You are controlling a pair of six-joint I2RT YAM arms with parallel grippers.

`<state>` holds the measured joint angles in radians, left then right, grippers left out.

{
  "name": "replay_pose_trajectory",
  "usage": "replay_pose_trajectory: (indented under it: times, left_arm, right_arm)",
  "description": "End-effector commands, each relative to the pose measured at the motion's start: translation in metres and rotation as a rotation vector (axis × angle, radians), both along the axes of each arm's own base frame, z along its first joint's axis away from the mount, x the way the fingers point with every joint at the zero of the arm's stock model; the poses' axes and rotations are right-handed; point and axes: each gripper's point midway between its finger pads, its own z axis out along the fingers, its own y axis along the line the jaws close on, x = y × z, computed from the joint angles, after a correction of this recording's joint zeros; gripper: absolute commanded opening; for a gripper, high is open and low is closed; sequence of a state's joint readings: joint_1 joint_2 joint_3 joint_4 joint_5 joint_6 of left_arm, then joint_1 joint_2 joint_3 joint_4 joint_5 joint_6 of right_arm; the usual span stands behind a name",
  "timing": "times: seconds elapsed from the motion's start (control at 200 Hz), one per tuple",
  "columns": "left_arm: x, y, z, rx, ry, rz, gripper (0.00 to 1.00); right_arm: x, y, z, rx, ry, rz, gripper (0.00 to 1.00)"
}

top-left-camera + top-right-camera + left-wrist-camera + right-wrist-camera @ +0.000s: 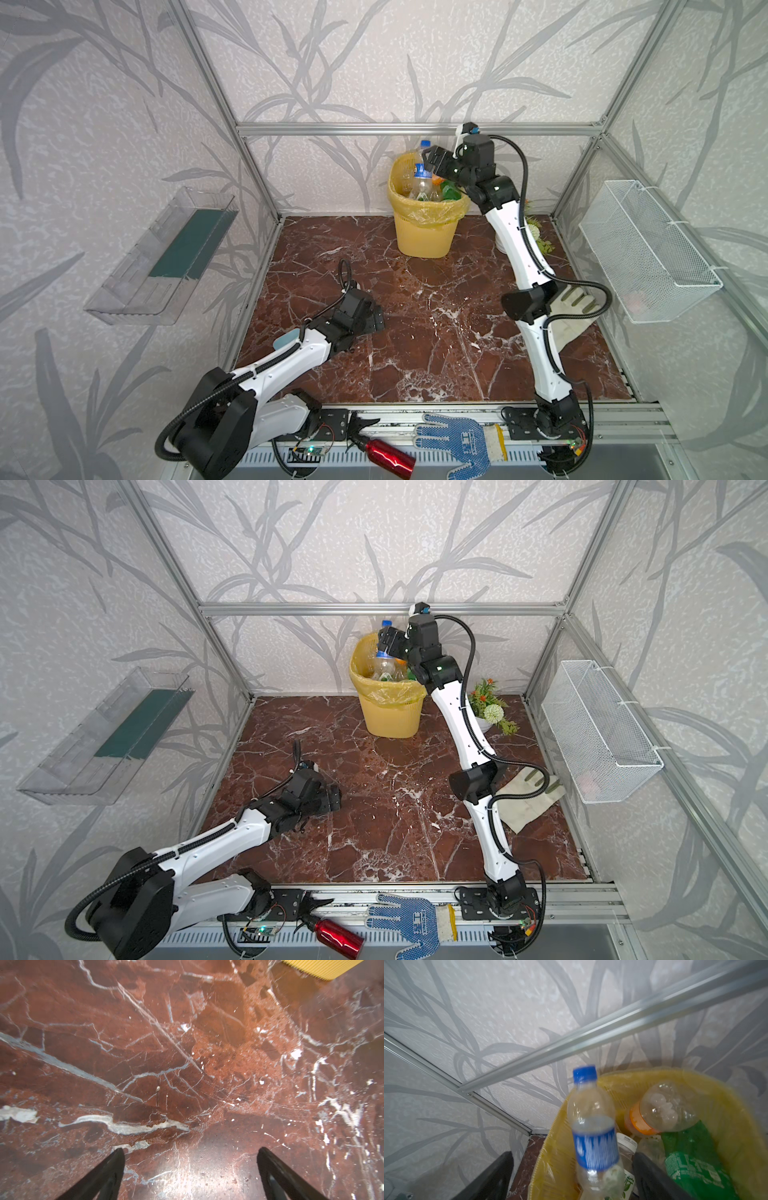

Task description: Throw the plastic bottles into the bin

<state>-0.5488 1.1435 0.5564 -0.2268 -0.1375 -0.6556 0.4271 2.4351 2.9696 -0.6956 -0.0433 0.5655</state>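
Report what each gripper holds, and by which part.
Nothing is held. Left gripper open; right gripper open, blue-capped bottle loose between its jaws over the bin.

The bench (415, 332) is a red-brown marble slab veined with white. At its far edge stands the yellow bin (424, 241) — a potted plant (490, 708) just to its right — and a pale glove (528, 812) lies flat near the right edge.

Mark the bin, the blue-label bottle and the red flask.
bin (423, 239), in a top view, front wall
blue-label bottle (596, 1150), right wrist view, its label
red flask (390, 455), in a top view, its body
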Motion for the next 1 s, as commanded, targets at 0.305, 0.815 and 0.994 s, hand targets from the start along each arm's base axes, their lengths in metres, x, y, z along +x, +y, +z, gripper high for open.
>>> replay_pose_trajectory:
  times: [0.305,0.815,0.994]
  left_arm:
    - [-0.012,0.019,0.002,0.005,-0.034,0.059,0.99]
    - [-0.009,0.022,0.005,0.017,-0.045,0.073,0.99]
    - [-0.01,0.022,0.003,0.018,-0.037,0.076,0.99]
  right_arm:
    - [-0.093,-0.052,0.118,0.091,-0.255,-0.066,0.96]
    - [-0.079,-0.062,0.072,0.107,-0.144,-0.075,0.96]
    - [-0.057,-0.044,0.033,0.142,-0.035,-0.044,0.95]
